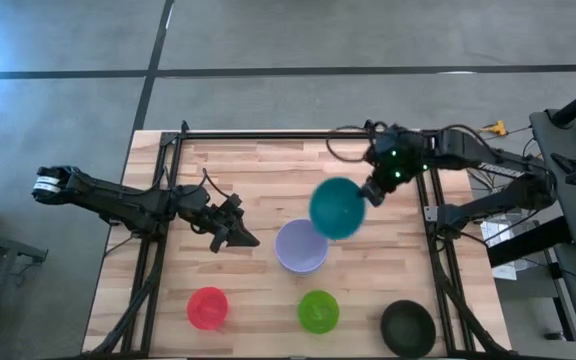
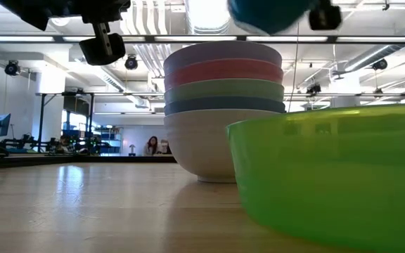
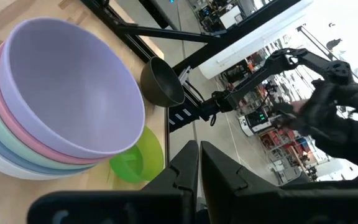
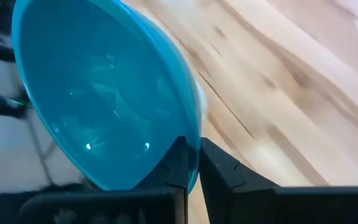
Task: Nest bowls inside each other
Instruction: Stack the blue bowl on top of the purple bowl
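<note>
Landmark: nested stack, lavender bowl on top, then pink, pale green, blue, white at base.

Near table edge, in front of stack: red bowl, bright green bowl, black bowl, all loose.

Left gripper just left of stack, fingers pressed together, holding nothing.

Right gripper clamped on rim of teal bowl, bowl tilted, airborne, above-right of stack, not touching it.

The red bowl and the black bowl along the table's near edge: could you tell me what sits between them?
The bright green bowl sits between the red bowl and the black bowl, as the high view shows.
</note>
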### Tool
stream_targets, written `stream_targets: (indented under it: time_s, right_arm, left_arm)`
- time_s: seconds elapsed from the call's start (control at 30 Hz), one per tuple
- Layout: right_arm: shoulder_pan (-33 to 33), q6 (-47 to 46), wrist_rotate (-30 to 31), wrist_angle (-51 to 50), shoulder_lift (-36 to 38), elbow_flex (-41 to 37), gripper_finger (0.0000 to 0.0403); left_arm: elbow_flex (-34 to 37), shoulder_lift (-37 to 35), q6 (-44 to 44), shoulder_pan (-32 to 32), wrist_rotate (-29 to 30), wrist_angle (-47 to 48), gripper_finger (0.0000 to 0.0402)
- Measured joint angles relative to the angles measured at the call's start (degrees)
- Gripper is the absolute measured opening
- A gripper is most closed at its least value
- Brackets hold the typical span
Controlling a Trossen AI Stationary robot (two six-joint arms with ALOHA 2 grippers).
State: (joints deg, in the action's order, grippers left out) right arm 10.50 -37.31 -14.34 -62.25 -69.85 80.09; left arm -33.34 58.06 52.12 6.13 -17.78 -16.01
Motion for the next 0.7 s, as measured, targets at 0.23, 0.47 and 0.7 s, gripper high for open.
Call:
stream_targets:
  time_s: [0.23,0.47,0.7]
  right_arm:
    - [-0.1,0.2,-11.2,6.7,-10.8,9.8,0.0015]
    - [-0.4,10.8,-27.1,-4.4,-27.8,21.7,0.0015]
    - [-0.4,22.0,-21.9,-24.4,-42.8,35.8,0.0015]
  left_arm:
    - [-0.4,-2.2,-6.6,1.1,0.1,-5.8,0.0002]
    - [-0.1,-8.7,-11.6,3.0,1.8,-8.0,0.0002]
    - [0.0,-12.9,-11.2,4.3,1.9,1.1,0.0002]
